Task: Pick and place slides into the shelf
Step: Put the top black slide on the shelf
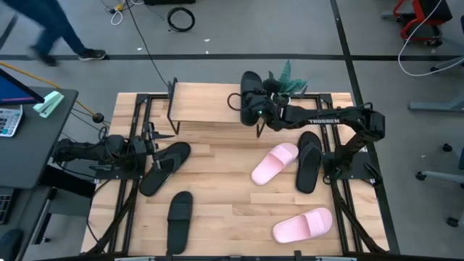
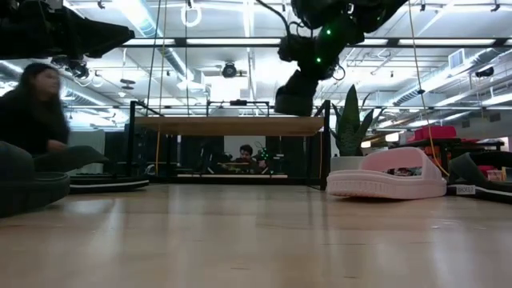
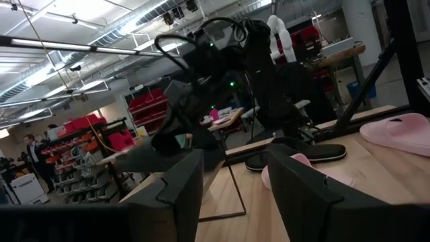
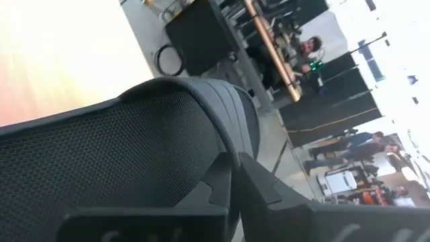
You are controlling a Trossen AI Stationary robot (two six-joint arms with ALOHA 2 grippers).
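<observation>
**Black slide held against the shelf top**

Seen from above: right gripper (image 1: 255, 109) out over the right end of the shelf (image 1: 210, 105), holding a black slide (image 1: 250, 88). Jaws pressed tight on that slide. "TROSSEN" in white letters on the right arm. Left gripper (image 1: 154, 142) raised by the left edge of the bench (image 1: 232, 210), jaws spread wide, holding nothing. Second black slide (image 1: 165, 167) just beside those jaws, toe toward them. Third black slide (image 1: 180, 217) nearer the front, left side. Fourth black slide (image 1: 309, 161) on the right, next to a pink slide (image 1: 275, 162). Second pink slide (image 1: 302, 225) near the front right corner. Person walking on the floor past the bench's far left corner.

Only in the low view: held slide (image 2: 294, 94) down at the shelf top (image 2: 232, 125), touching it. Plant (image 2: 350, 120) standing behind, right of the shelf. Pink slide (image 2: 388, 176) flat on the bench. Person walking at left, another far back under the shelf.

Only in the right wrist view: mesh strap of the held slide (image 4: 121, 154) filling the picture, right against the fingers (image 4: 262, 185).

Left wrist view: two spread fingers (image 3: 178, 191), with the right arm and its slide beyond.
</observation>
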